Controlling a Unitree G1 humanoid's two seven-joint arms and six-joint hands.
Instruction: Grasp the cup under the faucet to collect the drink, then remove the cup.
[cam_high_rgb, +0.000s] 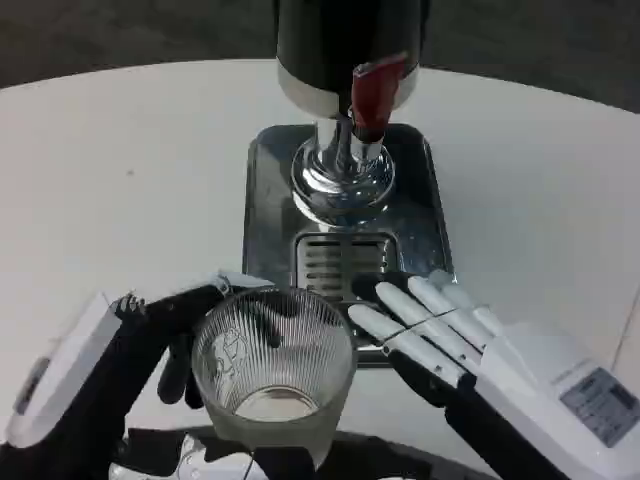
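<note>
A clear ribbed glass cup (272, 375) stands upright at the lower middle, nearer to me than the drip grate (335, 262) and not beneath the faucet. My left hand (120, 360) grips it from the left, dark fingers curling round its far side. My right hand (470, 345) lies to the cup's right with fingers stretched out flat towards the rim, holding nothing; I cannot tell whether the fingertips touch the glass. The faucet's red lever (372, 95) hangs from the dark dispenser body (335, 40) at the top. I cannot tell whether the cup holds liquid.
The dispenser stands on a chrome foot (343, 180) set in a steel base tray (265, 200) on the white round table (120, 170). Bare tabletop lies to the left and right of the tray.
</note>
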